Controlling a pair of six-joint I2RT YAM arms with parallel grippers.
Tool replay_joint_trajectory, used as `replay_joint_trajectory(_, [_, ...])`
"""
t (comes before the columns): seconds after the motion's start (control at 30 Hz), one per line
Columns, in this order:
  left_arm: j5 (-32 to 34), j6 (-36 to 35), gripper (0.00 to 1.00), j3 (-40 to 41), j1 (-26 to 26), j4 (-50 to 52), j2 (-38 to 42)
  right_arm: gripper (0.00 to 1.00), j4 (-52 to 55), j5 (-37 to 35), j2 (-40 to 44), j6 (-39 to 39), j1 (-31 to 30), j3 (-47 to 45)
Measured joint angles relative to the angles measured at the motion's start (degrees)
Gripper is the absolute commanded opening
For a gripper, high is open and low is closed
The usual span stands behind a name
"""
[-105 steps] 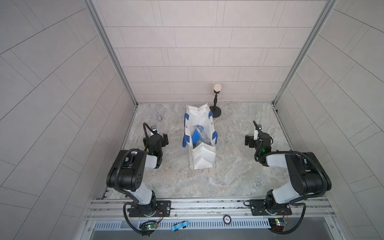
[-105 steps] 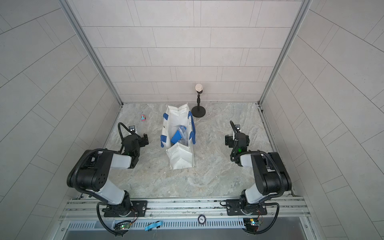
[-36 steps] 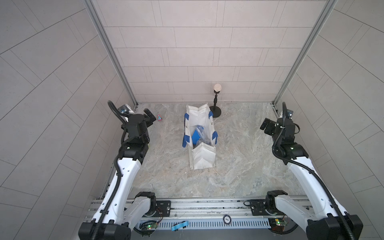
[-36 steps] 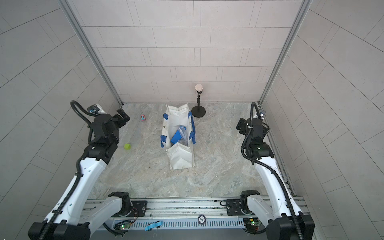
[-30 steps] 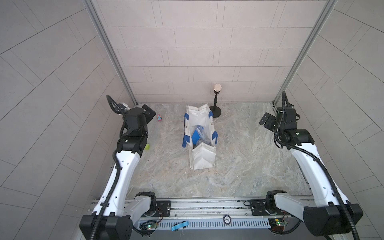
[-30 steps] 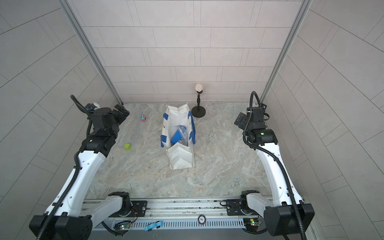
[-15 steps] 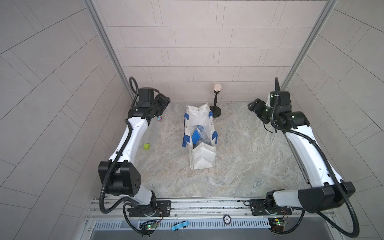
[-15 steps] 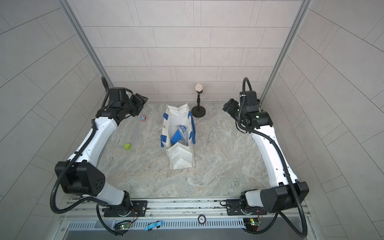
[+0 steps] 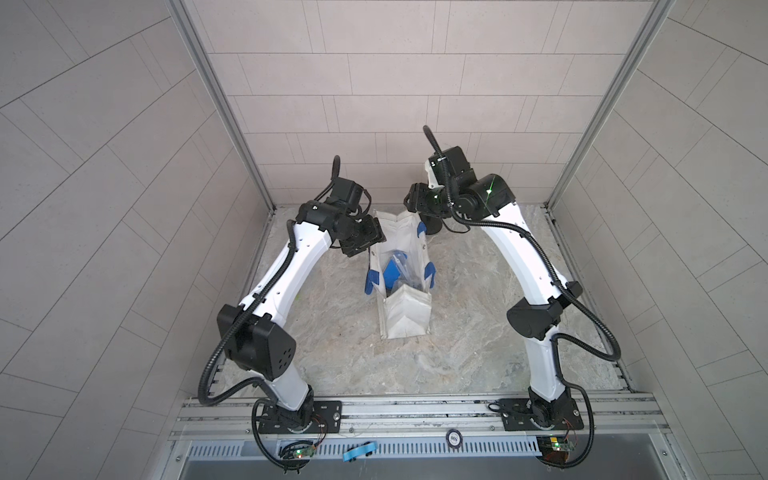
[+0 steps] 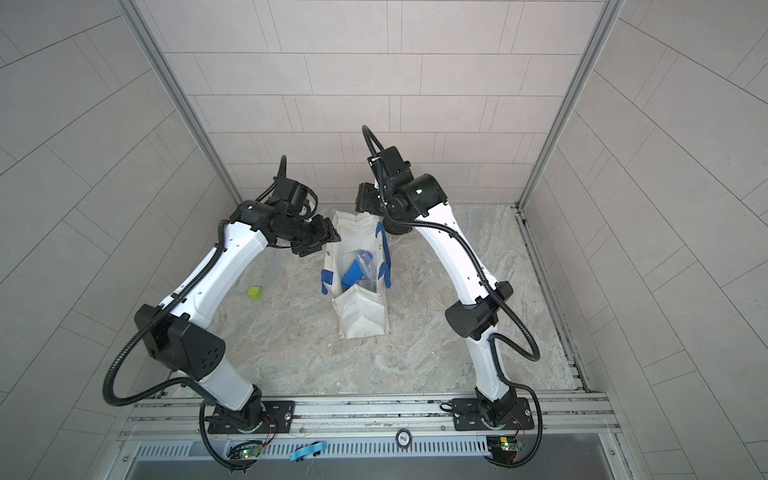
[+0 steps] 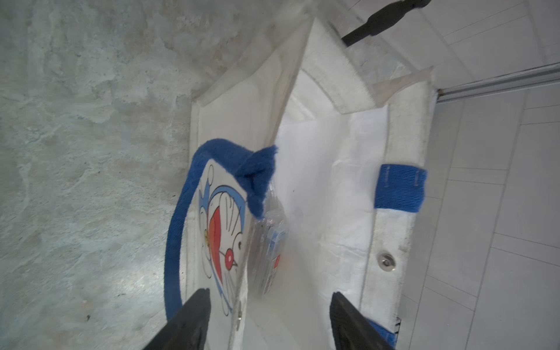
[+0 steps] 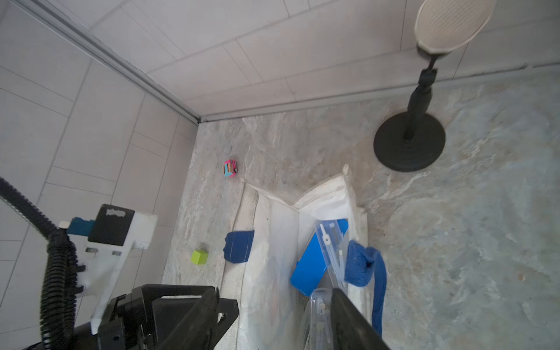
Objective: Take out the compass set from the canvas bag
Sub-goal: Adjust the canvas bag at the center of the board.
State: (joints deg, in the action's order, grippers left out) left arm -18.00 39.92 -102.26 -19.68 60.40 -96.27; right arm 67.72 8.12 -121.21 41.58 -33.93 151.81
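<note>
The white canvas bag [image 9: 405, 320] [image 10: 361, 316] stands open mid-floor with its blue handles hanging down. Clear packs of the compass set [image 12: 331, 242] [image 10: 368, 270] lie inside it beside a flat blue thing [image 12: 312, 266]. In the left wrist view one pack [image 11: 269, 236] leans on the wall with the cartoon print. My left gripper [image 9: 370, 243] [image 11: 269, 318] is open at the bag's far left rim, its fingers astride that wall without touching it. Open as well, my right gripper [image 9: 411, 199] [image 12: 272, 318] hovers above the bag's far end, empty.
A black stand with a pale round head [image 12: 409, 145] [image 10: 399, 228] rises just behind the bag, under my right arm. A green cube [image 10: 255, 293] [image 12: 199, 257] and a tiny red-and-teal toy [image 12: 230, 169] lie left of the bag. Tiled walls close three sides.
Both arms have swung in from the back corners to the bag's far end. Both grippers' jaws have narrowed somewhat while staying open. The bag has not moved.
</note>
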Motion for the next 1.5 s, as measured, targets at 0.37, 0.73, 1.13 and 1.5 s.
replay_joint_trajectory(0.37, [-2.69, -1.36, 0.0, 2.84, -0.85, 1.62, -4.37, 0.57, 7.41, -0.22, -5.64, 1.68, -4.92, -5.14])
replay_joint_trajectory(0.73, [8.39, -8.66, 0.0, -36.92, -0.9, 9.62, -17.84, 0.63, 9.09, 3.04, -7.78, 2.05, -5.53, -13.86])
replay_joint_trajectory(1.13, [4.85, -12.31, 0.0, -7.78, -2.08, 2.21, -7.1, 0.63, -9.05, 9.33, 1.46, 7.82, -6.14, -38.95])
replay_joint_trajectory(1.5, [3.37, -9.92, 0.0, -5.33, -5.46, 3.3, -3.54, 0.58, -28.98, 12.02, 4.61, 14.88, -5.18, -51.3])
